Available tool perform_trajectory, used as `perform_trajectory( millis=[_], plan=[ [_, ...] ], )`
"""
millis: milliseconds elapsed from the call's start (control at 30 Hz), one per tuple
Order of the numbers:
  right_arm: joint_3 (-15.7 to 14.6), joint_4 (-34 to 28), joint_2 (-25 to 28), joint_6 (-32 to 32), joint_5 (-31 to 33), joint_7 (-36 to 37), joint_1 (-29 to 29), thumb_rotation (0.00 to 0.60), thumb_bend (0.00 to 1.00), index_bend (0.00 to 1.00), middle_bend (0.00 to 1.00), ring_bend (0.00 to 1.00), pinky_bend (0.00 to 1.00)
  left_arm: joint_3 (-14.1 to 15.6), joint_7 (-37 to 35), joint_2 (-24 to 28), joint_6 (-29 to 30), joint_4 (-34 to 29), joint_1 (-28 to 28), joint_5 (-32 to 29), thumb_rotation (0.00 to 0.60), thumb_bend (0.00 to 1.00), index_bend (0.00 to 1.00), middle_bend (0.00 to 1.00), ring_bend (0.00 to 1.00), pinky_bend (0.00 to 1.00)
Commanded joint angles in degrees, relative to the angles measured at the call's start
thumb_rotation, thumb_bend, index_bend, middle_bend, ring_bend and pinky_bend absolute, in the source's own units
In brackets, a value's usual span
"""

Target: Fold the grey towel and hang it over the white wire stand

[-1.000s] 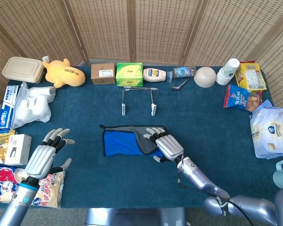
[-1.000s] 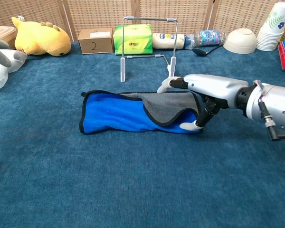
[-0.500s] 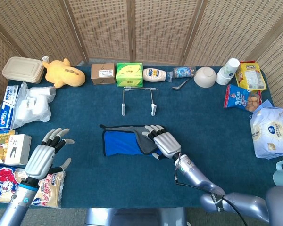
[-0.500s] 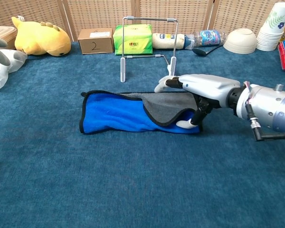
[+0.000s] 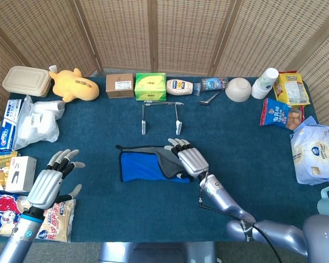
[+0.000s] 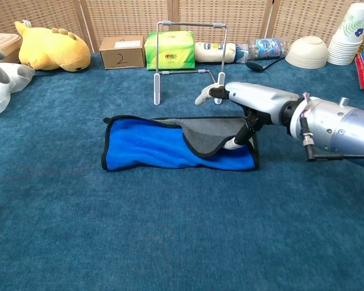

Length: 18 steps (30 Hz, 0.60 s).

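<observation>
In the middle of the dark blue felt-covered table [image 5: 252,192], the soft fleece towel [image 6: 151,145], bright blue on one face and grey on the other with a dark stitched edge, lies as a long band with a grey corner flap turned over its right half. The metal-and-white right hand [image 6: 246,106] has its thumb at that flap's edge, fingers open, while the left hand [image 5: 49,183] hovers spread and empty well apart. The folding looks only part done, and the thin white wire stand [image 6: 188,57], just behind the towel, stands bare.
</observation>
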Motion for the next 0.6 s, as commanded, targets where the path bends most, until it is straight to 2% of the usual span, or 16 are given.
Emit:
perform_trajectory(
  millis=[33, 600],
  plan=[
    [0.8, 0.7, -0.3, -0.6, 1.5, 0.8, 0.3, 0.6, 0.29, 0.16, 0.05, 0.0, 0.0, -0.1, -0.1, 0.0, 0.1, 0.0, 0.1, 0.0, 0.6, 0.44, 0.29, 0.1, 0.0, 0.0],
    [3.1, 6.4, -1.6, -2.9, 8.4, 2.3, 0.9, 0.6, 0.29, 0.16, 0.05, 0.0, 0.0, -0.3, 0.4, 0.0, 0.4, -0.4, 0.4, 0.3, 0.6, 0.44, 0.29, 0.1, 0.0, 0.0]
  ],
)
